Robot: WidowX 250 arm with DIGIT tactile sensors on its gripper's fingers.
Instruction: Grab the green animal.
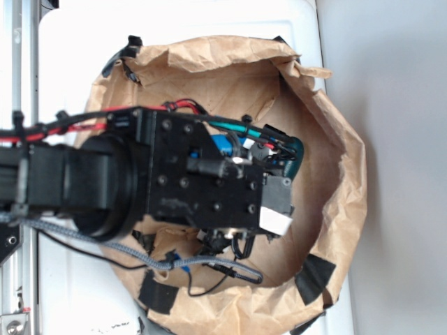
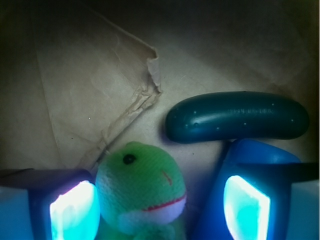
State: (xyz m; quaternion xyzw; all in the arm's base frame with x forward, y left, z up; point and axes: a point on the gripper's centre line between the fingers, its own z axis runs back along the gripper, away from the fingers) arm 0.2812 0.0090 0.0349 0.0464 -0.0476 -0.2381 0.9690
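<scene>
In the wrist view the green animal (image 2: 141,192), a fuzzy lime-green plush with a black eye and a white-and-red mouth, lies between my two glowing fingers. My gripper (image 2: 160,212) is open around its head. The left finger (image 2: 72,212) is close against the plush or touching it. The right finger (image 2: 246,207) stands apart from it, against the blue bottle (image 2: 250,155). In the exterior view my black arm and gripper (image 1: 241,192) reach down into a brown paper bag (image 1: 328,125) and hide the plush.
A smooth dark green cucumber-shaped object (image 2: 236,116) lies just beyond the plush on the bag's floor. A torn paper fold (image 2: 150,75) rises at the back left. The bag's walls ring the arm, with black tape patches (image 1: 313,277) on the rim. Cables trail from the arm.
</scene>
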